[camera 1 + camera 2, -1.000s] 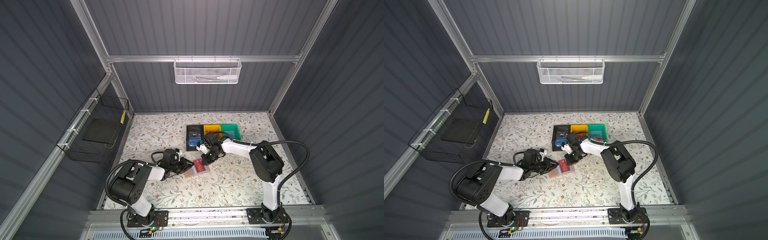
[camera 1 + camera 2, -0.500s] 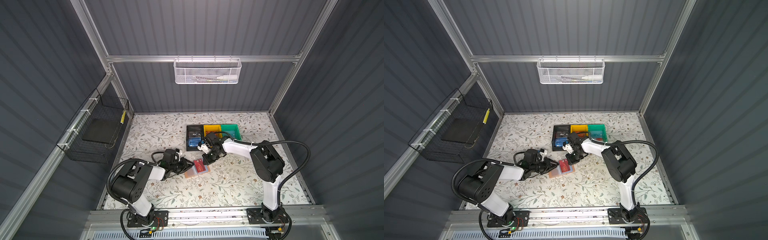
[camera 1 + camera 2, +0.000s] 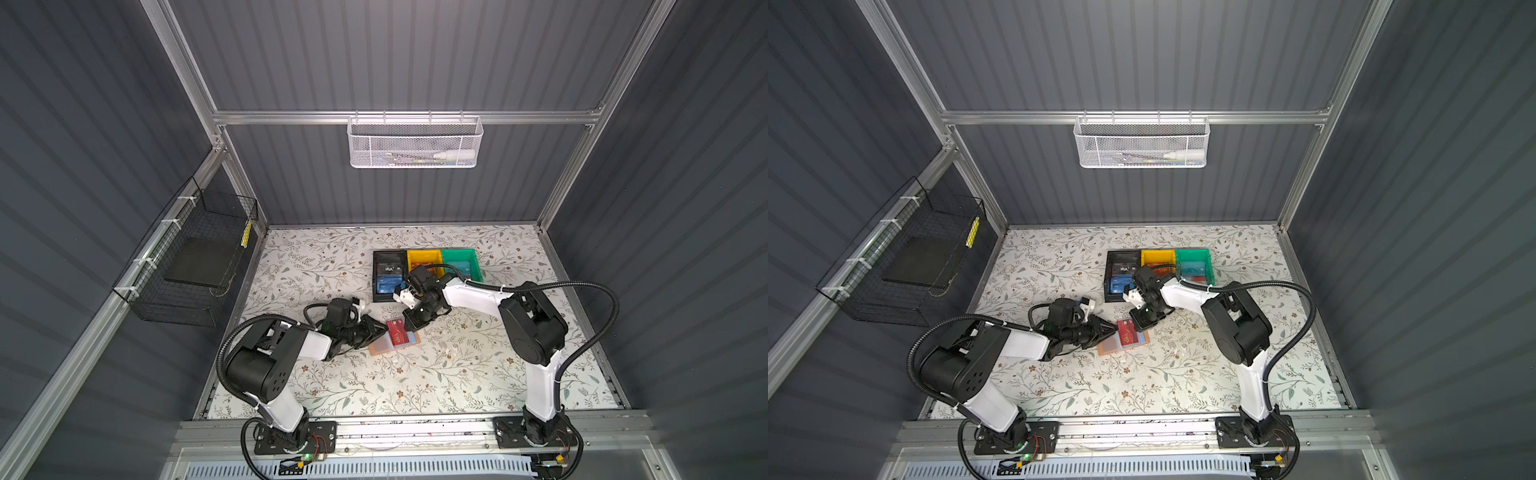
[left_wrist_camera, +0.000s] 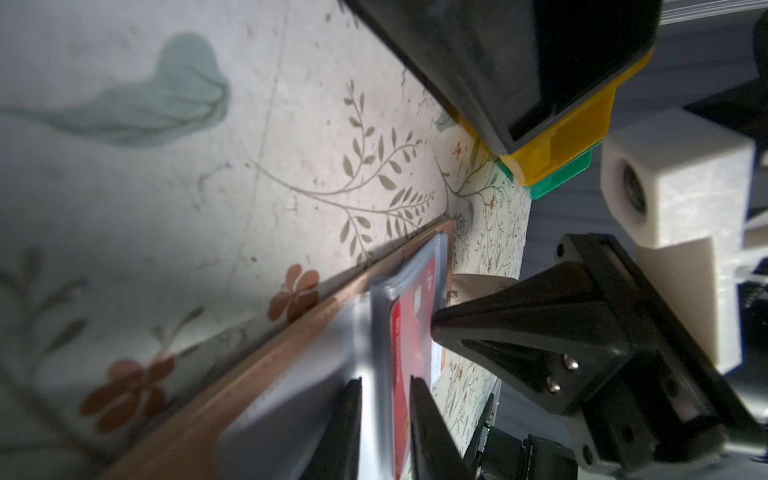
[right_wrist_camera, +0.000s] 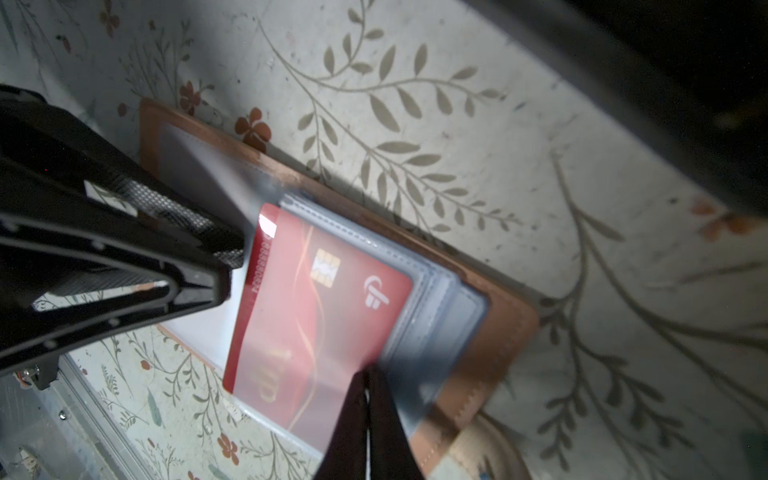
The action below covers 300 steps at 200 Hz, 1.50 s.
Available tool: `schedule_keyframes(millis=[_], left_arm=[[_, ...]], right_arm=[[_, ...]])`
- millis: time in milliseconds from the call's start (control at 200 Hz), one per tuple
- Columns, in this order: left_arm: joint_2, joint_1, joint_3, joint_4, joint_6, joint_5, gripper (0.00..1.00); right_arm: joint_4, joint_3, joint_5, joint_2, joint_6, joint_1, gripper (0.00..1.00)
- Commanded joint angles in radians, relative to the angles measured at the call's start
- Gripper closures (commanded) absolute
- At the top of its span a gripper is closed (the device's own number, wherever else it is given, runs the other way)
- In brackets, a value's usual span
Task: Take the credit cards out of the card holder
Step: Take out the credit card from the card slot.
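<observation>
The card holder (image 3: 379, 348) lies open and flat on the flowered tabletop (image 3: 457, 374), about midway between the two arms. It is on the near side of a row of three bins: a black bin (image 3: 376, 286), a yellow bin (image 3: 424, 254) and a green bin (image 3: 476, 270). Some blue cards (image 3: 388, 284) lie in the black bin.

A red card (image 5: 316, 299) with a chip lies face up on the holder, among the clear sleeves (image 5: 440, 299). How much of it is inside a sleeve I cannot tell, because the plastic is blurred.

The left fingers (image 4: 351, 415) come in low over the tabletop at one long side of the red card. They stand a little apart, with the sleeve edge and the card edge between them. Whether they really pinch it, I cannot tell.

The right fingers (image 5: 357, 415) come from the side of the bins. They are pressed together, with only a thin slit between them, and their tip rests on the sleeve at the far side of the red card. No card is lifted from the holder.
</observation>
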Motion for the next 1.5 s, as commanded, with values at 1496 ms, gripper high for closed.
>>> schedule_keyframes(millis=[1496], left_arm=[[0.088,-0.032,0.012,0.049,-0.038,0.011,0.9]], right_arm=[[-0.05,0.007,-0.019,0.048,0.004,0.009,0.93]])
